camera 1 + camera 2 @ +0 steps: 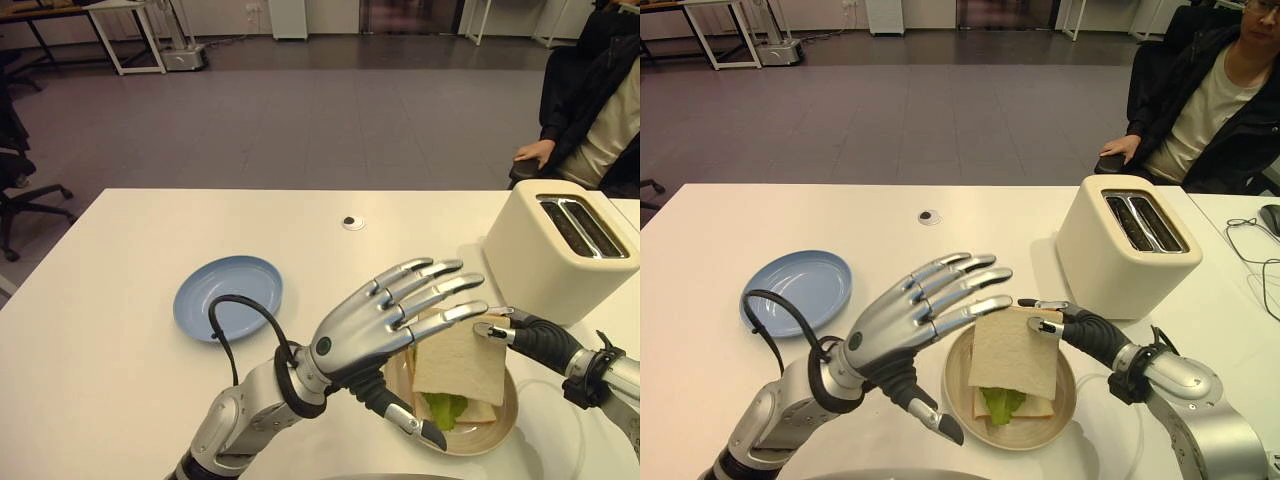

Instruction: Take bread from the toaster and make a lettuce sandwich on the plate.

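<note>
Near the table's front edge, right of centre, tan plate (958, 365) holds bottom slice (1040, 408) lying flat, with lettuce (1000, 403) on it poking out toward the front. Top slice (1012, 355) sits over both, tilted, near edge down on the lettuce, far edge raised. Right hand (1080, 333) comes in from the right edge, fingers mostly open, tips at the slice's far right corner. Left hand (905, 315) hovers just left of the plate, fingers spread wide and straight, holding nothing; the tips are close to the slice's far left corner, can't tell if touching.

Handling guess: bread is light, soft, bends and dents easily, so a corner pinch lets it sag; better to support an edge with a flat hand and let it down gently. Lettuce is limp and slippery, may slide out the front if the slice is pushed.

Blue plate (800, 288) lies near the left edge, well apart. Toaster (1120, 250) stands toward the far right corner, slots look empty. Small round cap (930, 215) sits near the far edge. Table (740, 220) is white, smooth, looks slick. Beyond it: grey floor (890, 110), desks (710, 20) far back.
</note>
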`<move>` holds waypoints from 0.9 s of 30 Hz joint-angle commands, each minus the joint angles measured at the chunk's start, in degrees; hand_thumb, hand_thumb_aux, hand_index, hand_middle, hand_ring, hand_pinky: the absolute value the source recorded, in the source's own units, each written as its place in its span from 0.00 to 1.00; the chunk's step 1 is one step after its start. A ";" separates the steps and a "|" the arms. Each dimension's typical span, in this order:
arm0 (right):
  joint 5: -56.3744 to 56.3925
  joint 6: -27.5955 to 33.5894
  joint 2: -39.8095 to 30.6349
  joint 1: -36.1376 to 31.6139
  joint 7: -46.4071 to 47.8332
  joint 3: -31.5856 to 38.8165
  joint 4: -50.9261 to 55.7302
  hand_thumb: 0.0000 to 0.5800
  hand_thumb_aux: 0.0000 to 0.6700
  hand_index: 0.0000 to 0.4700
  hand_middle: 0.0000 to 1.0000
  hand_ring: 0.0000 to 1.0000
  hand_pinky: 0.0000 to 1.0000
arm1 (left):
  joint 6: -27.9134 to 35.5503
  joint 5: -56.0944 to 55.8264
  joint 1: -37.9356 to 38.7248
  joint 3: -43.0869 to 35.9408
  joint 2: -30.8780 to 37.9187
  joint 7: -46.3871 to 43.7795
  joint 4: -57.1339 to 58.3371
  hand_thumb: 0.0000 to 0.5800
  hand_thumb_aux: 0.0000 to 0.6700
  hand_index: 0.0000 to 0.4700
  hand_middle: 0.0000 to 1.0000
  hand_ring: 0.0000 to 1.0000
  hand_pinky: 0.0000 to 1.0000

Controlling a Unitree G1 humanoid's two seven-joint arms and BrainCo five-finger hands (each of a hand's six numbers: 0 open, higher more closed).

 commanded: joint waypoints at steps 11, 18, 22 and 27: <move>-15.66 -13.13 0.19 3.31 -0.10 13.25 7.48 1.00 1.00 1.00 0.00 0.00 0.00 | -2.43 -2.11 0.64 -12.92 2.89 -14.18 19.41 0.00 0.00 0.00 0.00 0.00 0.00; -20.62 -16.81 1.55 0.44 -3.46 13.54 10.36 0.00 0.00 0.00 0.00 0.00 0.00 | -2.44 -0.88 -0.34 -14.80 3.54 -15.91 22.95 0.00 0.00 0.00 0.00 0.00 0.00; -15.14 -17.99 5.35 -3.76 -6.00 6.54 4.00 0.00 0.00 0.00 0.00 0.00 0.00 | -2.31 -1.32 -0.08 -15.03 4.88 -17.27 23.87 0.00 0.00 0.00 0.00 0.00 0.00; -1.93 -14.66 12.03 -11.70 -10.28 -3.16 -1.06 0.00 0.00 0.00 0.00 0.00 0.00 | -2.17 -1.55 -0.56 -14.43 5.12 -17.22 23.93 0.00 0.00 0.00 0.00 0.00 0.00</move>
